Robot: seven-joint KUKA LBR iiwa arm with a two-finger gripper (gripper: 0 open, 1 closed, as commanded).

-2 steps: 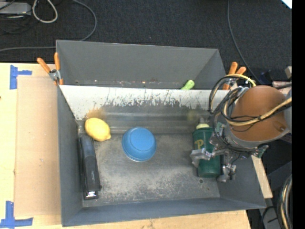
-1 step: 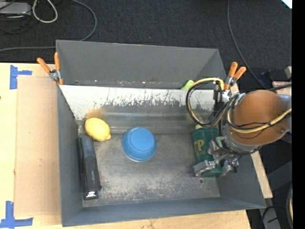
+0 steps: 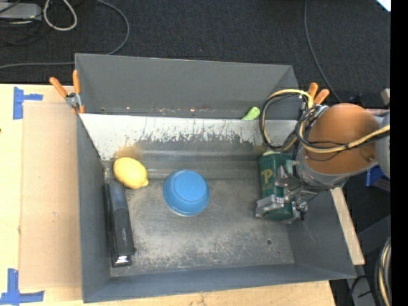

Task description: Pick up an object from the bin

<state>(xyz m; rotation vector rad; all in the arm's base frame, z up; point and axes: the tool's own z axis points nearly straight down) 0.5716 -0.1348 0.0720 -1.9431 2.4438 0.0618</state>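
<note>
Presently finding the gripper (image 3: 280, 207) low against the green can (image 3: 270, 173), lying well right of the blue bowl (image 3: 186, 193); failing to tell jaws apart or clamped; seeing no lift yet.

From my screen, the arm (image 3: 382, 146) shows a pale grey-blue link at the edge, and its wrist is wrapped in a rounded orange cover (image 3: 338, 136), smooth and a little shiny, shaped rather like a bulb. Black and yellow cables (image 3: 284, 104) loop off that cover in wide arcs, and I can see one more yellow strand crossing its face. Under the cover there is a dark grey collar (image 3: 322, 174), then the gripper (image 3: 280, 206), a small block of bare silver metal with dark brackets
</note>
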